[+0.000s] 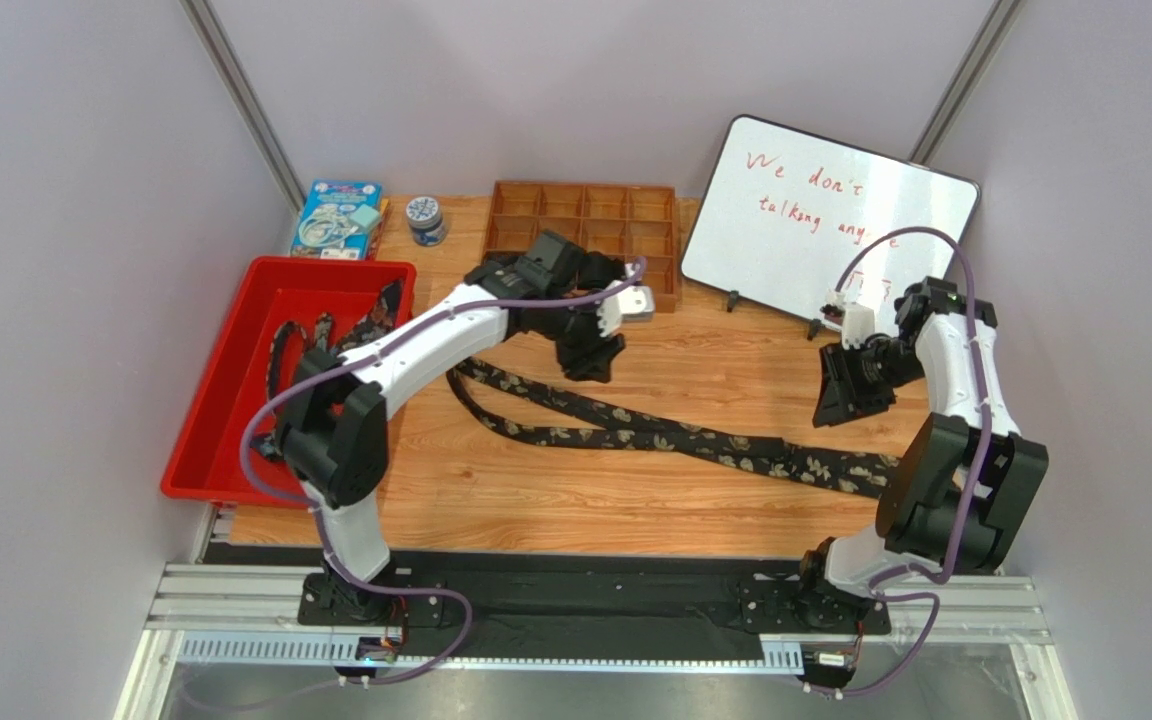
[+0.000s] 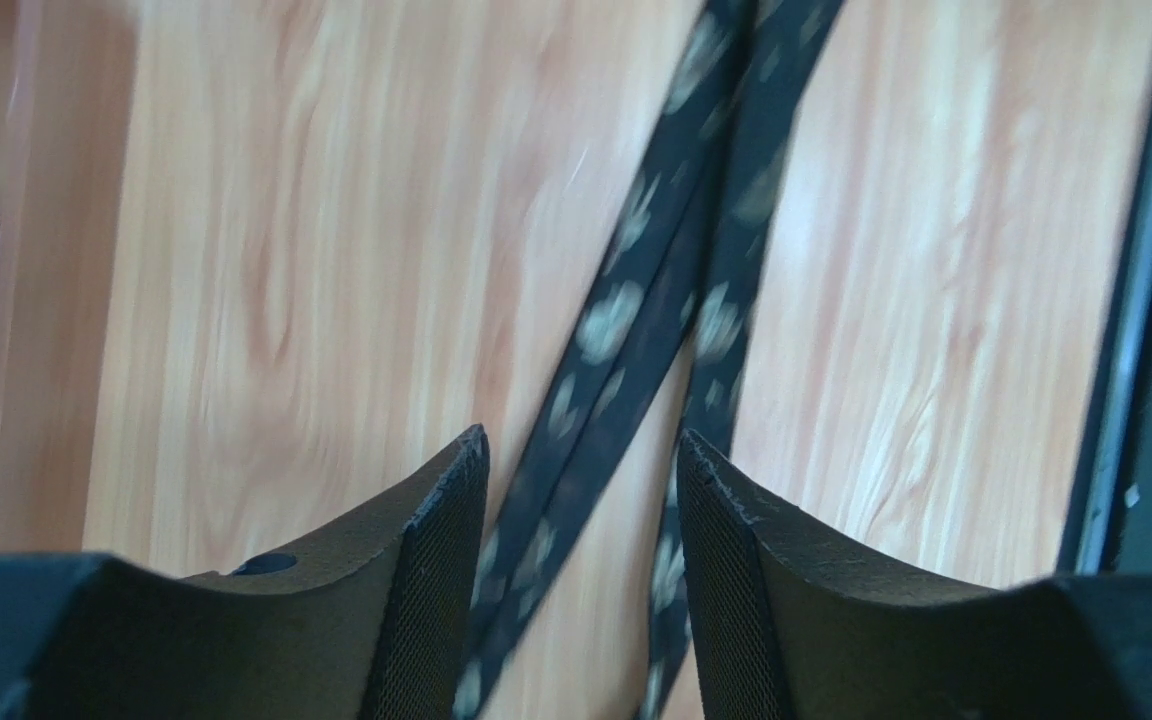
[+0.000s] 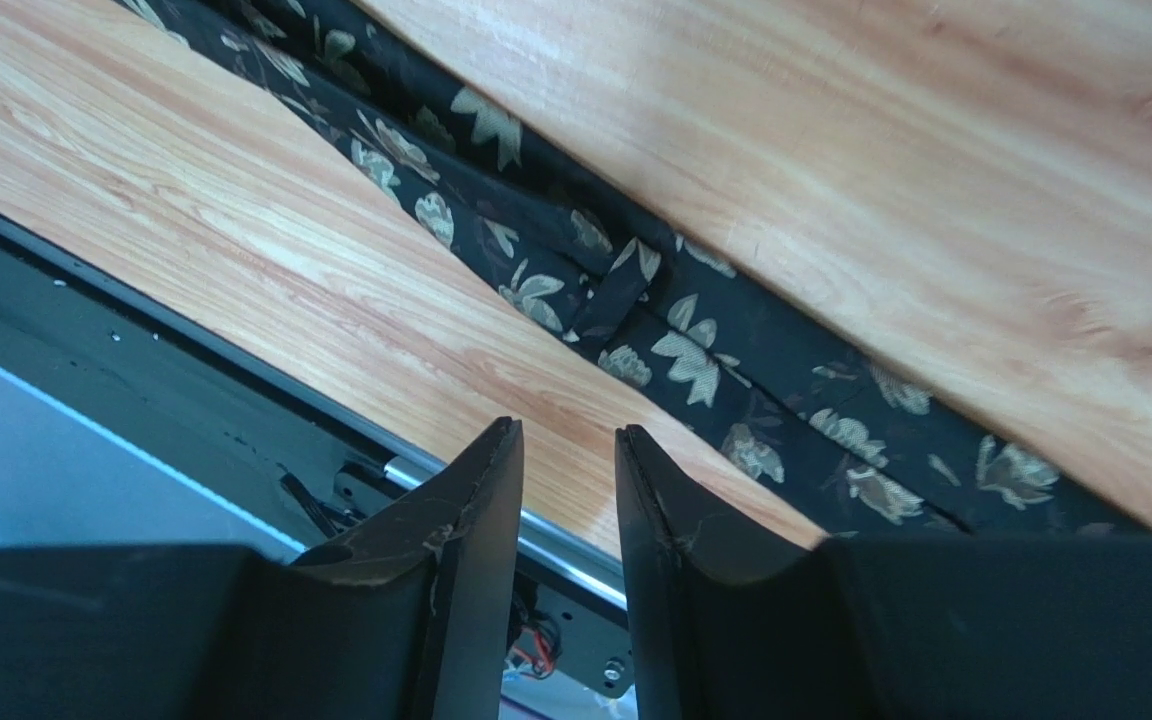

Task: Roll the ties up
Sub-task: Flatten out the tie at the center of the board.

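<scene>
A long dark floral tie (image 1: 657,435) lies folded across the wooden table from the middle left to the right edge. My left gripper (image 1: 593,360) is open and hovers over its folded left end; in the left wrist view both strips of the tie (image 2: 620,345) run between my open fingers (image 2: 440,570), untouched. My right gripper (image 1: 845,402) is open and empty above the tie's wide end, which shows in the right wrist view (image 3: 657,323). More ties (image 1: 304,338) lie in the red bin (image 1: 222,435).
A brown compartment tray (image 1: 590,225) stands at the back, with a whiteboard (image 1: 823,218) to its right. A blue box (image 1: 336,219) and a small jar (image 1: 425,219) sit back left. The table's front edge and black rail (image 3: 162,360) lie in front of the right gripper.
</scene>
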Available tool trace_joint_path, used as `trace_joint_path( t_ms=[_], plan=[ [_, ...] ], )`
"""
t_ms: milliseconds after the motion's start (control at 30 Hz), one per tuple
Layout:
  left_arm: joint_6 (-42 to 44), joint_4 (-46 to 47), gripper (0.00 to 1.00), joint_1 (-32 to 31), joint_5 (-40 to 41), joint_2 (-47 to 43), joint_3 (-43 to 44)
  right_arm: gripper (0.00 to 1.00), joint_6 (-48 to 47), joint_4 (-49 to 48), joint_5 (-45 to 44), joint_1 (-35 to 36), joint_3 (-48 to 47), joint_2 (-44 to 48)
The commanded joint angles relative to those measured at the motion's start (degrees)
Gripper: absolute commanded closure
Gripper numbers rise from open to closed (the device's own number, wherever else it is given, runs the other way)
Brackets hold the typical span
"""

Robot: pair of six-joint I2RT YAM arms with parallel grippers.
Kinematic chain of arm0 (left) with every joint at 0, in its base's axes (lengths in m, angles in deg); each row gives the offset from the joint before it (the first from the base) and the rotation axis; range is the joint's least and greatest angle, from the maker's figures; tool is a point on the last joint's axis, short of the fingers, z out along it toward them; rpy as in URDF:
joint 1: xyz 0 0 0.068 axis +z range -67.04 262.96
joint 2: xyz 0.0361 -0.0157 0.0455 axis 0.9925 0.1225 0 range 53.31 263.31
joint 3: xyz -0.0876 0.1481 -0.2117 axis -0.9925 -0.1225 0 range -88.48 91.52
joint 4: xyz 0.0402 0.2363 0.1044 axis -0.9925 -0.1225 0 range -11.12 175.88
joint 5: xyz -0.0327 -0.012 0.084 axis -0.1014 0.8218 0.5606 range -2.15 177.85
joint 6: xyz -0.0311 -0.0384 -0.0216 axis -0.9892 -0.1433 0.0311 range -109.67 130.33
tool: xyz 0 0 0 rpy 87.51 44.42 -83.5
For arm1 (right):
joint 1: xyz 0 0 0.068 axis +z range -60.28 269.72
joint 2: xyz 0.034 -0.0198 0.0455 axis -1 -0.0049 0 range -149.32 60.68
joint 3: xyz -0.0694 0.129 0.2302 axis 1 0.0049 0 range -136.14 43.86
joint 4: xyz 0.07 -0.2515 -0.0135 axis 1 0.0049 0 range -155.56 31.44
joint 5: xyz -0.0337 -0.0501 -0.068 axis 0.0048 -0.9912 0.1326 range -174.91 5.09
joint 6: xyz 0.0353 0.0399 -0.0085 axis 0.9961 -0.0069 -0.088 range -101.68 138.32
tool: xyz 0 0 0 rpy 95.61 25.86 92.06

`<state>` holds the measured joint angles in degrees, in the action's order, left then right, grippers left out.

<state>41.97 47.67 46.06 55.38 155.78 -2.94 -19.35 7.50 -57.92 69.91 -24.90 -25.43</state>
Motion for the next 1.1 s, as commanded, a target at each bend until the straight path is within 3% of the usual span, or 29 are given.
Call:
trace_joint_path(
  t_ms=[0, 133, 233, 433, 700, 1067],
  plan=[
    [-5.2, -2.3, 0.43, -6.4, -9.4, 6.4, 10.9, 0.67, 1.5, 1.0, 1.3, -1.0, 3.4, -0.6],
    [-14.4, -0.7, 0.41, -10.9, -12.1, 15.4, 19.7, 0.7, 4.3, -1.5, -2.8, -4.5, 5.2, -1.9],
    [-15.8, -2.5, 0.39, -14.1, -11.0, 21.3, 27.7, 0.73, 5.1, -3.8, -7.1, -7.9, 5.9, -4.3],
    [-18.5, -3.8, 0.34, -16.2, -10.3, 29.3, 33.5, 0.75, 5.8, -12.2, -10.0, -7.6, 10.4, -9.6],
    [-24.8, -0.8, 0.38, -16.4, -6.9, 33.1, 33.7, 0.75, 4.6, -17.9, -7.4, -6.7, 11.3, -13.9],
    [-21.6, -1.4, 0.42, -16.3, -4.5, 35.2, 32.8, 0.75, 4.1, -19.9, -5.8, -1.5, 10.0, -13.6]
  ],
)
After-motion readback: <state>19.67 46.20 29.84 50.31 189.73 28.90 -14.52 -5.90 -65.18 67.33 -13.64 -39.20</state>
